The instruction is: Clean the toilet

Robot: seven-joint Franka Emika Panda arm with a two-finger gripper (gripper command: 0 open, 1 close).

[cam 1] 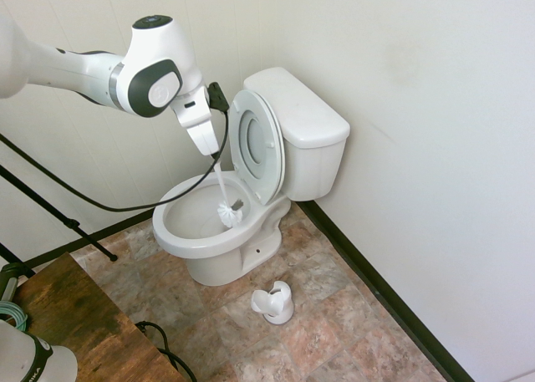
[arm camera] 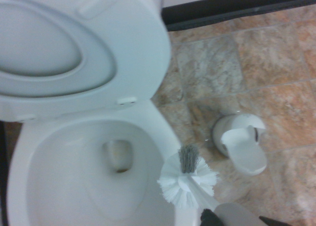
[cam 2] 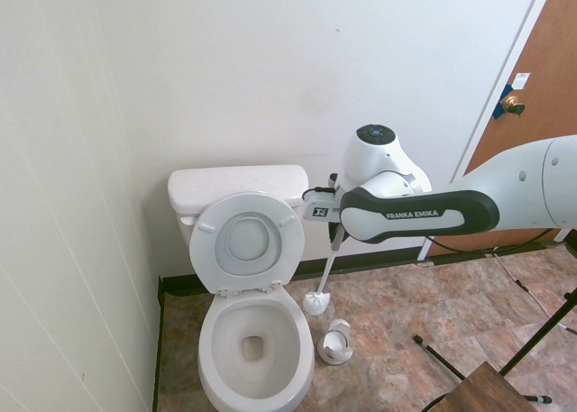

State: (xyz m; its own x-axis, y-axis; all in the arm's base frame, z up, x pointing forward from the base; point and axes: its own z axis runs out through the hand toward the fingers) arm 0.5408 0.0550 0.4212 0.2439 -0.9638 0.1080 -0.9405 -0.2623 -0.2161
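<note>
The white toilet (cam 1: 180,238) stands against the wall with its lid and seat (cam 1: 257,144) raised against the tank (cam 1: 305,123). My gripper (cam 1: 215,156) hangs beside the bowl, shut on the handle of a white toilet brush (cam 1: 229,213) that points downward. In the wrist view the brush head (arm camera: 187,179) is over the bowl's rim (arm camera: 29,137), on the side facing the brush holder. The second exterior view shows the toilet (cam 2: 209,358), the gripper (cam 2: 335,239) and the brush head (cam 2: 315,302) beside the bowl's right edge.
A small white brush holder (cam 1: 274,303) (cam 2: 335,342) (arm camera: 242,142) sits on the tiled floor next to the toilet. A wooden table (cam 1: 75,323) stands at the near corner. A brown door (cam 2: 541,96) is in the far wall.
</note>
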